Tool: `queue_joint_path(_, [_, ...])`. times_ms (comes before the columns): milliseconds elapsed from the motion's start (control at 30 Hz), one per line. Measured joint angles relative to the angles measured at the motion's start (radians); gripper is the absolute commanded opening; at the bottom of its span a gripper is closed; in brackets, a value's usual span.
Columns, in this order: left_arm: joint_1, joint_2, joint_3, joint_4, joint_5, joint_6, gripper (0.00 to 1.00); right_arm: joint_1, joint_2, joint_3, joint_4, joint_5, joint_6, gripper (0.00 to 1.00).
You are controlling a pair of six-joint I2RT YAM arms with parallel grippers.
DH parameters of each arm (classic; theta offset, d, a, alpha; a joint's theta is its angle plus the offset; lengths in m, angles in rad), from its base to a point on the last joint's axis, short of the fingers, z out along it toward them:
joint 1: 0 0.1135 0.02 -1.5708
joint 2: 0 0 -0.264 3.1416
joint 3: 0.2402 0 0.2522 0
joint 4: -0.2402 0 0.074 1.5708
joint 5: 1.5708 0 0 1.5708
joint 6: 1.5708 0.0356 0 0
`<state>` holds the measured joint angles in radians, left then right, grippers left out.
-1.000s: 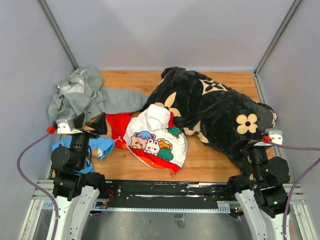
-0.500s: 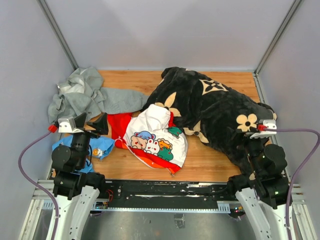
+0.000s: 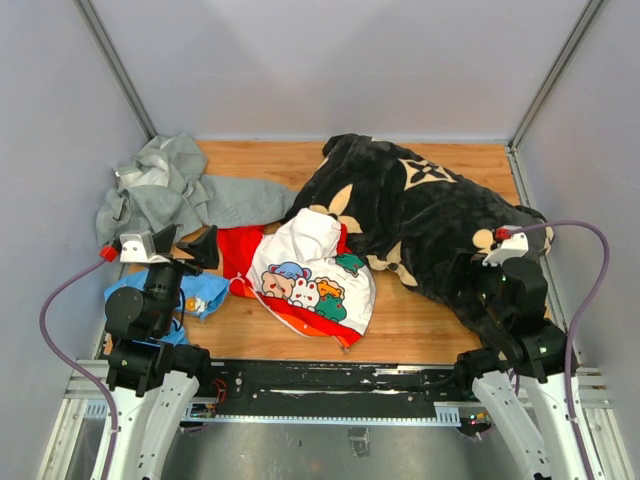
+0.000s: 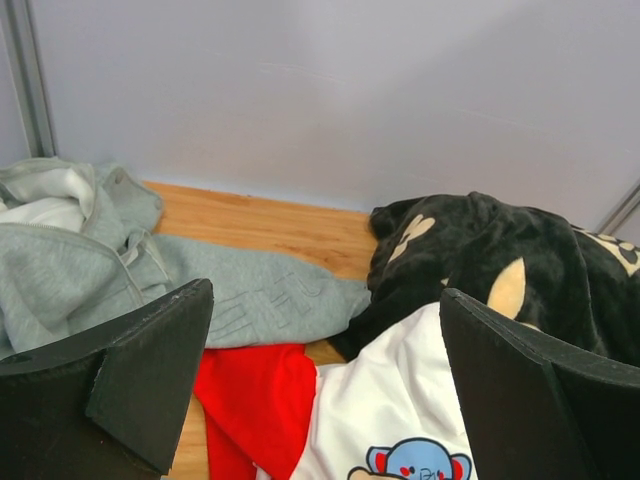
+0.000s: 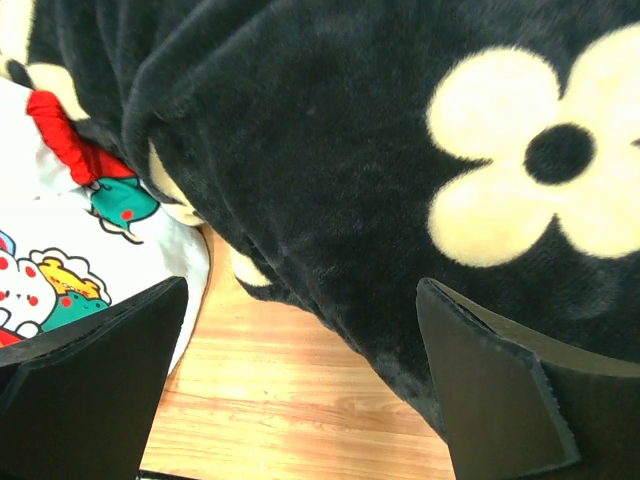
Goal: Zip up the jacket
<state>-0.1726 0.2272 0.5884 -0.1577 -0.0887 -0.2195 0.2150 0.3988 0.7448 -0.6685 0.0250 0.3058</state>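
Here the jacket (image 3: 310, 272) lies crumpled near the middle of the wooden table (image 3: 420, 328), closer to the near edge. Its white panel of cartoon animals faces up, a red part spreads to the left, and a red band runs along its near hem. Whether the front is closed cannot be told from these views. Its far and right edges touch a large black plush blanket with cream flowers (image 3: 430, 215), which is heaped over the right half of the table. A grey hooded sweatshirt (image 3: 170, 195) lies at the far left, one sleeve reaching toward the jacket's far edge. A small light-blue garment (image 3: 200, 295) sits just left of the red part, near the left arm.

The left gripper (image 3: 183, 246) hangs above the table just left of the jacket, fingers spread wide and holding nothing. The right gripper (image 5: 300, 290) hovers over the near right part of the blanket, its fingers also spread wide and empty, with the jacket's edge at the left of its wrist view.
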Motion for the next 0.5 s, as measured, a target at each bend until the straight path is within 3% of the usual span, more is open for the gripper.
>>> queue_joint_path(233, [0.000, 0.001, -0.001, 0.000, 0.016, 0.003, 0.99, 0.000, 0.117, -0.121, 0.122, 0.044, 0.058, 0.98])
queue_joint_path(500, [0.000, 0.006, -0.007, 0.002, 0.025, 0.003, 0.99, 0.000, 0.333, -0.221, 0.414, 0.175, 0.092, 0.98])
